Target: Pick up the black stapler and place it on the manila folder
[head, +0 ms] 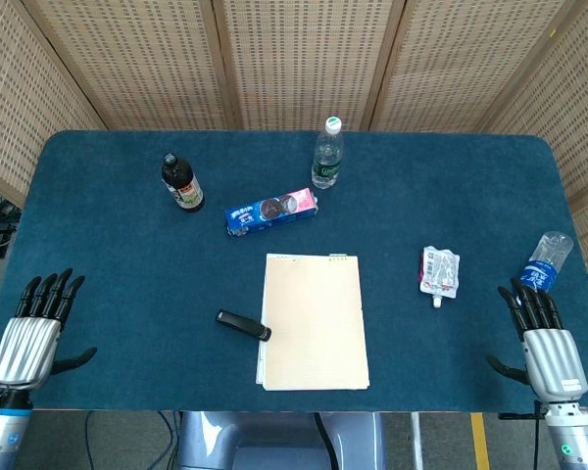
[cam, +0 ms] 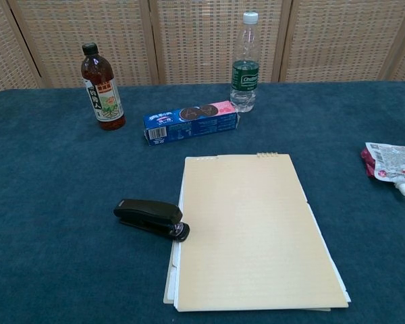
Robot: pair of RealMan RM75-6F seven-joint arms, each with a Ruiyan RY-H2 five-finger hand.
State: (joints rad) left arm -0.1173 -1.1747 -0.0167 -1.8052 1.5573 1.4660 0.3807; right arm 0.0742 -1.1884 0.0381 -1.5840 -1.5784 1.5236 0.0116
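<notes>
The blue-covered worktop [head: 108, 255] is carrying everything here: the manila folder [head: 314, 321] is lying flat near the front edge, with the black stapler [head: 243, 325] sitting just beside its left edge. Further back a dark drink bottle [head: 181, 183] and a clear water bottle [head: 327, 155] are standing upright, a blue biscuit pack [head: 271, 211] is lying between them, and off to the right a small spouted pouch [head: 440, 271] and another clear bottle [head: 547, 259] are lying down.

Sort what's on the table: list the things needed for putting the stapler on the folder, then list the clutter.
For the job: black stapler, manila folder, left hand nearest the stapler.

Lying about: dark drink bottle, cookie package, upright water bottle, white pouch, second water bottle lying at the table's right edge, right hand.
</notes>
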